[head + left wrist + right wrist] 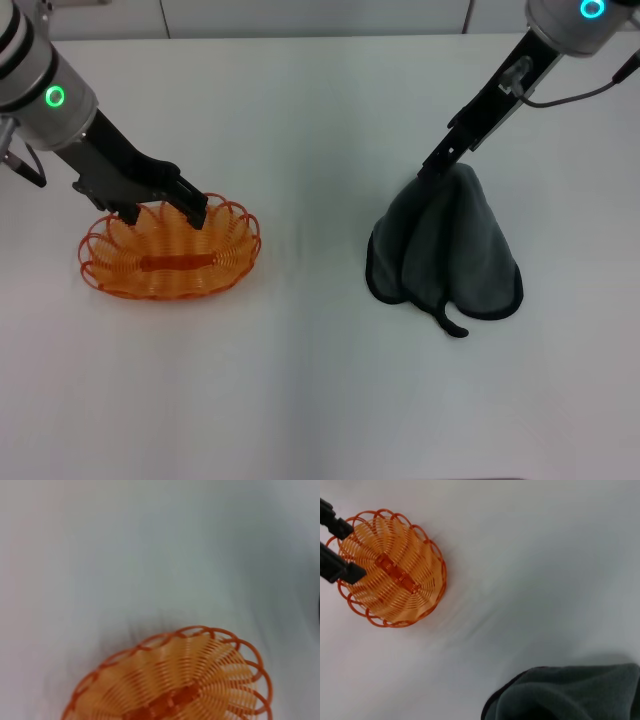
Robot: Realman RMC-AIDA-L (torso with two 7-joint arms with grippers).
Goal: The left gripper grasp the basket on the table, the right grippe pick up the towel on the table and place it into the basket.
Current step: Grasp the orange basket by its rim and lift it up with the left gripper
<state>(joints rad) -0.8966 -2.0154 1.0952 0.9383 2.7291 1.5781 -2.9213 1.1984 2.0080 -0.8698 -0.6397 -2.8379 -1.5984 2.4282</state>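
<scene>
Left hand (165,208): at the far rim of the basket, two black fingers spread, one tip inside the rim and one at the rim's outer edge; released, not yet clenched on the wire.
Right hand (437,166): open and still at the peak of the towel, not yet grasping it.
Basket (170,255): orange wire oval, resting on the surface at the robot's left, long axis running left to right in the head view, opening upward.
Towel (450,250): dark grey, lower hem touching the surface, peak pointing up toward the right arm, well apart from the basket.
Surface (320,380): plain white.
Step in hand: towel lift not yet begun; basket grip not yet closed.
Next move: calls for closing the left fingers on the rim, then grasping the towel, carrying it leftward over the basket mouth and lowering it along the long axis.
</scene>
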